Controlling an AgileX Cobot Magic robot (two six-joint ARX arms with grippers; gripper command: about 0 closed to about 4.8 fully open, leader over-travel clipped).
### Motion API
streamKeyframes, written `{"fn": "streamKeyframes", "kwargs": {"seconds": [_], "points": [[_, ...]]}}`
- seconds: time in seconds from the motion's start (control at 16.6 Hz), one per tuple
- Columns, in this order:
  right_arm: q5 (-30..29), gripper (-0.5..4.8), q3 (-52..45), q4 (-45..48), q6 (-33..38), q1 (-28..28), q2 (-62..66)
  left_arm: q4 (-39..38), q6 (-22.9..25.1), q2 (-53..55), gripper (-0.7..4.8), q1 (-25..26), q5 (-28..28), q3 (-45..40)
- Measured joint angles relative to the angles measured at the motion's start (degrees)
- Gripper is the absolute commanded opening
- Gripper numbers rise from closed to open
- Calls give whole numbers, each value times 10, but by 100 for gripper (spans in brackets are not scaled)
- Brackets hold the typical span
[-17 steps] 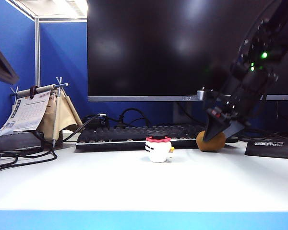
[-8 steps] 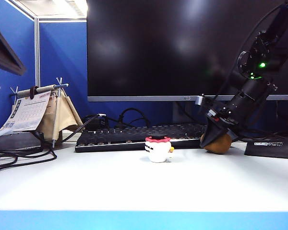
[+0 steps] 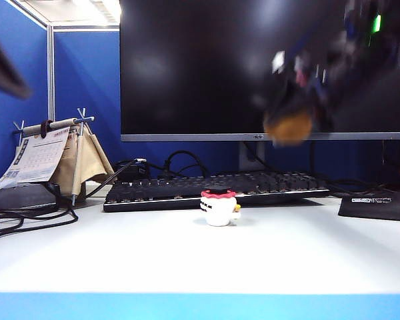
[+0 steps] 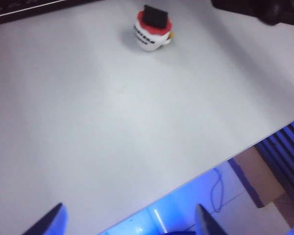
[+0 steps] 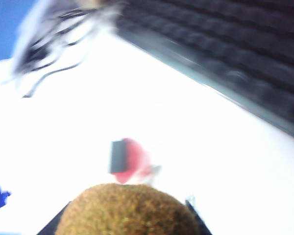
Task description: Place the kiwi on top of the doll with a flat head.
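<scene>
The kiwi point(image 3: 288, 127), brown and fuzzy, hangs in the air in front of the monitor, up and to the right of the doll with a flat head point(image 3: 219, 207). My right gripper point(image 3: 290, 115), blurred by motion, is shut on the kiwi. In the right wrist view the kiwi point(image 5: 127, 211) fills the gap between the dark fingers point(image 5: 54, 223), with the doll point(image 5: 130, 159) blurred on the table beyond it. The doll point(image 4: 152, 30) stands alone on the white table in the left wrist view, far from my left gripper point(image 4: 130, 223), which is open and empty over the table's front edge.
A black keyboard point(image 3: 213, 189) lies just behind the doll, under a large dark monitor point(image 3: 207, 67). A calendar stand point(image 3: 53, 153) and loose cables point(image 3: 27, 217) sit at the left. A black pad point(image 3: 377, 203) lies at the right. The table's front edge point(image 3: 200, 295) is blue.
My right gripper closed on the kiwi beside the keyboard and lifted it well up off the table, slightly leftward. The doll and left gripper stayed put.
</scene>
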Motion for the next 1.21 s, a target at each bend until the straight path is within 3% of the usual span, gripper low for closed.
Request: {"fn": "streamKeyframes", "kwargs": {"seconds": [0.3, 0.36, 0.42, 0.54, 0.72, 0.91, 1.09, 1.21], "points": [[-1, 196, 0, -1, -21, 56, -154, -21, 17, -132, 340, 0, -54, 0], [23, 182, 0, -5, -19, 71, -184, -23, 17, -156, 340, 0, -54, 0], [83, 179, 0, -23, -14, 92, -235, -40, 14, -181, 340, 0, -52, 0], [160, 171, 1, -50, -10, 119, -308, -50, -19, -192, 340, 0, -19, 0], [261, 146, 0, -68, 9, 157, -395, -8, -32, -191, 340, 0, 21, 0], [275, 143, 2, -70, 47, 163, -452, 14, -32, -191, 340, 0, 25, 0], [274, 47, -18, -86, 69, 167, -470, 1, -30, -191, 340, 0, 43, 0], [275, 44, -79, -67, 69, 198, -465, 1, -21, -191, 340, 0, 45, 0]]}}
